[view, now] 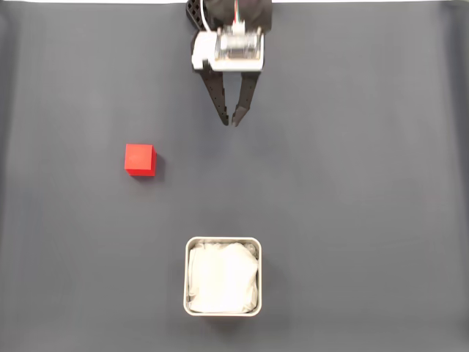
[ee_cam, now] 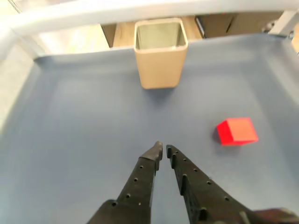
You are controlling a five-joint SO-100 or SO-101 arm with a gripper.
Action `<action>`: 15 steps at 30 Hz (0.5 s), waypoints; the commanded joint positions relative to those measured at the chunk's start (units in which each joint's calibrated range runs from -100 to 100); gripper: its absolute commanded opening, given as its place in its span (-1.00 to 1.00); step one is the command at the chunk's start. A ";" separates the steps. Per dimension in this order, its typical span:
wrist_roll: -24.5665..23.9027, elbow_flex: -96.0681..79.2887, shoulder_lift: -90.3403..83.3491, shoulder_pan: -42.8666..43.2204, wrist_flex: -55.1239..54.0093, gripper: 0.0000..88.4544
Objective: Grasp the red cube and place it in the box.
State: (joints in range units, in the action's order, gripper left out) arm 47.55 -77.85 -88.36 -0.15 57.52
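Red, sharp-edged, plain-faced cube (view: 140,160) on dark grey cloth (view: 352,183), left of centre in the fixed view, well apart from the box (view: 222,241) near the bottom edge. Gripper (view: 231,120) nearly closed, tips a sliver apart, empty, touching nothing. White wrinkly lining (view: 222,279) visible from the fixed view; tall tan outer wall of box (ee_cam: 160,65) from the wrist view.

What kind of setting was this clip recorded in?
Probably a hobby or lab tabletop set up for robot practice. A plain dark grey mat covers the surface and carries just a red cube and a box. Beyond the mat's far edge, the wrist view shows wooden furniture.
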 commanded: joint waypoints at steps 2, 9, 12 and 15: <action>-0.05 21.10 11.33 0.29 0.35 -1.00; 1.32 34.69 19.56 0.08 3.71 -1.00; 1.76 38.34 22.33 -0.28 5.68 -1.00; 1.86 41.99 25.19 -1.27 8.30 -1.00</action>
State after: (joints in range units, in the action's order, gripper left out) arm 48.86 -41.14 -65.96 -0.22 63.80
